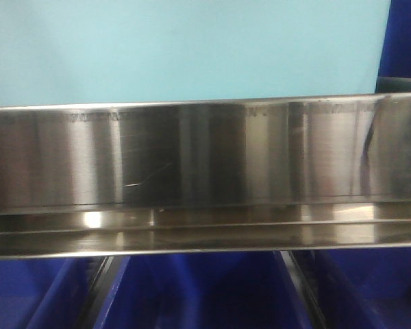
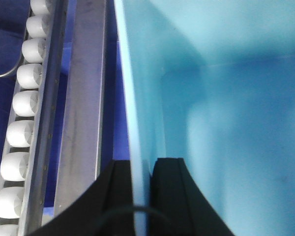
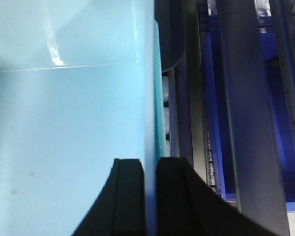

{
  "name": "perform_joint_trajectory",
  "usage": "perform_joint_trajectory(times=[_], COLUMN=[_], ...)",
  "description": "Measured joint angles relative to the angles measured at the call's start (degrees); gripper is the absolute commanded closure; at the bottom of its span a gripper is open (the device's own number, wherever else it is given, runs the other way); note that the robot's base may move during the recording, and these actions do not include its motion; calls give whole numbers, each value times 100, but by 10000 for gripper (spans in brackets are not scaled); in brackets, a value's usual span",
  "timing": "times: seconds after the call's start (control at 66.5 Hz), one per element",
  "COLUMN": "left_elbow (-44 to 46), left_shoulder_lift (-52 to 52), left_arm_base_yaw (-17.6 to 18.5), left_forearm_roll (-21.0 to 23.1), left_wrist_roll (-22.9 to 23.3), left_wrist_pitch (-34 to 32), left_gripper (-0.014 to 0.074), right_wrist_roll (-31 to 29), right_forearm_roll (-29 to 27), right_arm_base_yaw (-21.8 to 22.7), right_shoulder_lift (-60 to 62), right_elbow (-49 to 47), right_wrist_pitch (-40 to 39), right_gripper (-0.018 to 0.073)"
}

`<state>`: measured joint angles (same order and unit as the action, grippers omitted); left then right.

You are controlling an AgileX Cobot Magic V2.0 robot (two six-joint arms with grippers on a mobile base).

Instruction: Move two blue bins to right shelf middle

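Note:
A light-blue bin fills the upper part of the front view, just above and behind the broad shiny front rail of the right shelf middle. My left gripper is shut on the bin's left wall, with one black finger outside and the other inside. My right gripper is shut on the same bin's right wall. The bin's pale inside looks bare. Only this one light-blue bin is held.
Dark blue bins sit in a row below the rail, and another dark blue surface shows at the upper right. A track of white rollers and a steel bar run left of the bin. Steel rails run on its right.

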<state>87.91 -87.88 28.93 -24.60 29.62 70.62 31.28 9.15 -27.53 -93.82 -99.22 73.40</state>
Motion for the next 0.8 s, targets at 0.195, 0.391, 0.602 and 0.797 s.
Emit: perform_joint_trajectory(times=[0.195,0.391,0.602,0.797], left_elbow=[-35,-126,-138,-150], left_shoulder_lift=[6,42,42,42], left_arm_base_yaw=[0,0,0,0], left_forearm_roll=[0,20,20,20], left_wrist_roll=[3,13,13,13], left_wrist_pitch=[-22,-80,-90,-92], left_gripper=[708,708,708,708], right_wrist_roll=[0,-21,-21,-21], right_forearm_roll=[0,0,37,70], right_arm_base_yaw=[0,0,-25,-46], right_shoulder_lift=[0,12,46,46], right_elbow=[11,136,259,268], right_wrist_pitch=[0,-73,-180,-180], right_gripper=[721,721,721,721])
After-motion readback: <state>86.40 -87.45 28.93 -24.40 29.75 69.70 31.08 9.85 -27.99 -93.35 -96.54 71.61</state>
